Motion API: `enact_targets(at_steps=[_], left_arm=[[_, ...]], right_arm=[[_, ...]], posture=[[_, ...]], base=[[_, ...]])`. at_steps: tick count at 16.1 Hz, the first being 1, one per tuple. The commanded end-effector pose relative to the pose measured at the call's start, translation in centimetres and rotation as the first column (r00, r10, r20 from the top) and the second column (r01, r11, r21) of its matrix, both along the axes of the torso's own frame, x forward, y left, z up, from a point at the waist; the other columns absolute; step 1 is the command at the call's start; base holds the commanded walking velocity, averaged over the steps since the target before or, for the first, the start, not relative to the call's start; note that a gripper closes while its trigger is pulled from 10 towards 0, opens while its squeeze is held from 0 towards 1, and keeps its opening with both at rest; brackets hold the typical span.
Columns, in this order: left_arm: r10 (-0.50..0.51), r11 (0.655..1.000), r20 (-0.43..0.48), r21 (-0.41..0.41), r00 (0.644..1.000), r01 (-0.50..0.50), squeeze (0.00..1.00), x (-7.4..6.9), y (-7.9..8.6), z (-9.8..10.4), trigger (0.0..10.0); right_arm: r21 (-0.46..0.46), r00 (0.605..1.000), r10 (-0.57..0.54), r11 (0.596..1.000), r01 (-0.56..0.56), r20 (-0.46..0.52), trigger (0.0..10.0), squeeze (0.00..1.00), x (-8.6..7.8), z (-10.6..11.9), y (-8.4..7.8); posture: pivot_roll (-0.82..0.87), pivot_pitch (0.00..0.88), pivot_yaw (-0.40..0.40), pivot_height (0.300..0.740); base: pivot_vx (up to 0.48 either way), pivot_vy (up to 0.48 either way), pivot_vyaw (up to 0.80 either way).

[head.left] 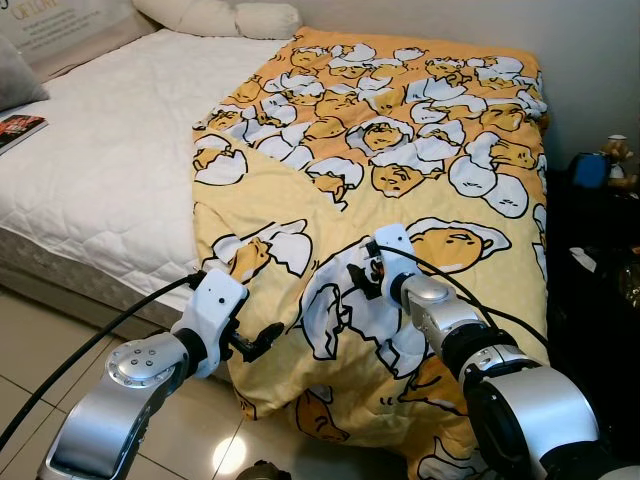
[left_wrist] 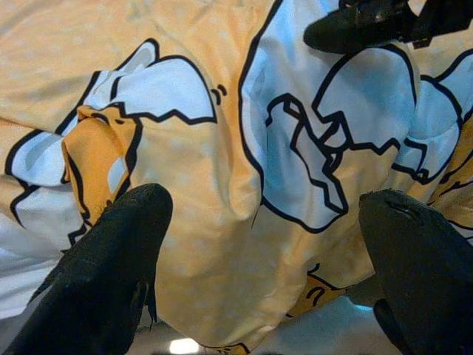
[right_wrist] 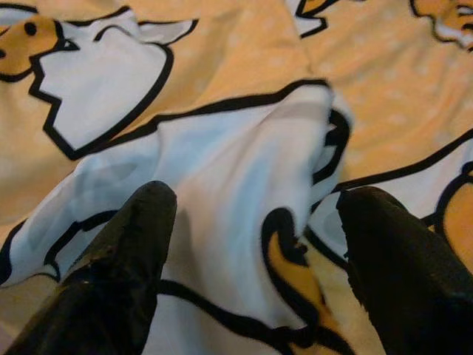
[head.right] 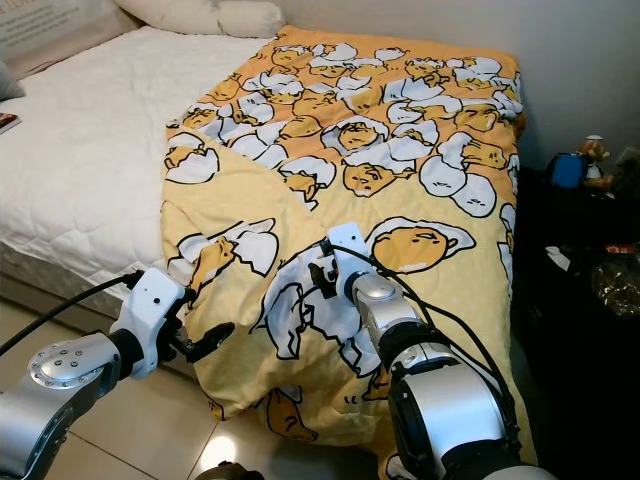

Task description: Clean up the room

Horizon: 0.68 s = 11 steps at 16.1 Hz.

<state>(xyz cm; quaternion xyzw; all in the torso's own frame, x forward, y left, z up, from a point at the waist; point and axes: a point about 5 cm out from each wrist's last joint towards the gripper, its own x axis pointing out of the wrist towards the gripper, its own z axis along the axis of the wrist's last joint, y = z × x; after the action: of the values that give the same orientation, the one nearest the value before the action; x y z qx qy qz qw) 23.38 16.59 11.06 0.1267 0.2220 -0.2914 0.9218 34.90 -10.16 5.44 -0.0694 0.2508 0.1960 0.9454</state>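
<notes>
At the upper left of the frame, a pillow (head.left: 62, 30) carries printed letters, cut by the picture edge; they look like "OFLOVE", with smaller lines below too small to read. The book (head.left: 18, 129) cover at far left is not readable.

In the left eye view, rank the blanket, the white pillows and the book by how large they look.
1. blanket, by far the largest.
2. pillows, at the bed's far end, so distance shrinks them.
3. book, smallest, though cut by the picture's edge.
</notes>
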Motion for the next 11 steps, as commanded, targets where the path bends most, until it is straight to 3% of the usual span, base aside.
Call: enact_targets(at_steps=[1,11], left_arm=[[-0.045,0.999,0.018,-0.006,0.999,0.045,0.00,-0.10,-0.51,0.44,10.0],[-0.086,0.996,0.029,-0.023,0.996,0.087,0.00,0.49,-1.25,0.41,10.0]], right_arm=[[-0.002,1.000,0.013,1.000,-0.013,-0.017,0.0,0.00,0.08,0.11,0.22],[-0.012,0.997,0.059,0.998,-0.060,-0.054,0.0,0.00,-0.34,-0.43,0.23]], posture=[[0.06,0.000,0.042,0.740],[0.04,0.000,0.046,0.740]], base=[[0.000,0.000,0.00],[0.000,0.000,0.00]])
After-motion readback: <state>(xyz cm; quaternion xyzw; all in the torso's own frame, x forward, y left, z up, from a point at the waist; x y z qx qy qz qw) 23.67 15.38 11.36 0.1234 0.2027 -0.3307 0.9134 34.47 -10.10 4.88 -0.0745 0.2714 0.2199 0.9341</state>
